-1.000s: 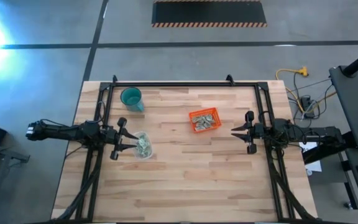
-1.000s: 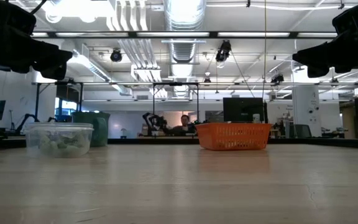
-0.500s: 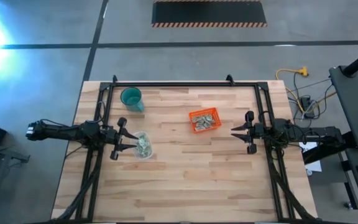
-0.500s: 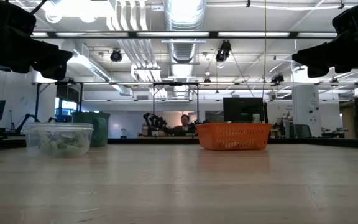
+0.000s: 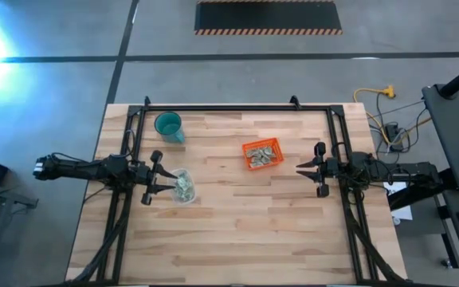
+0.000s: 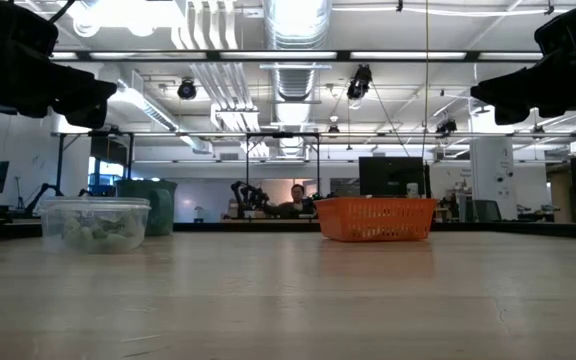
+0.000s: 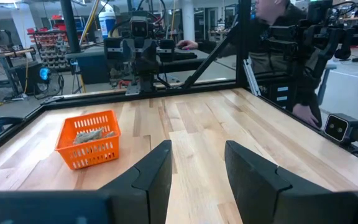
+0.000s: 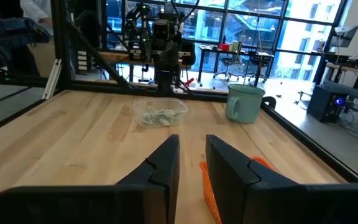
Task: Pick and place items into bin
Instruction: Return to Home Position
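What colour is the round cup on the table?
Teal green; the cup shows best in the high view.

Pale wooden plank table (image 5: 237,231), boards running left to right, black metal frame along far edge and both sides. Three things stand on it, all in far half. Teal round cup (image 5: 168,125) near far left corner. Clear plastic tub (image 6: 95,203) nearer than cup, left side, apart from it. Orange basket (image 6: 376,222) right of centre, slightly askew to table edges, well apart from both

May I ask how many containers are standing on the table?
3: the teal cup near a left-side corner, the clear tub beside the left gripper, the orange basket toward the right gripper.
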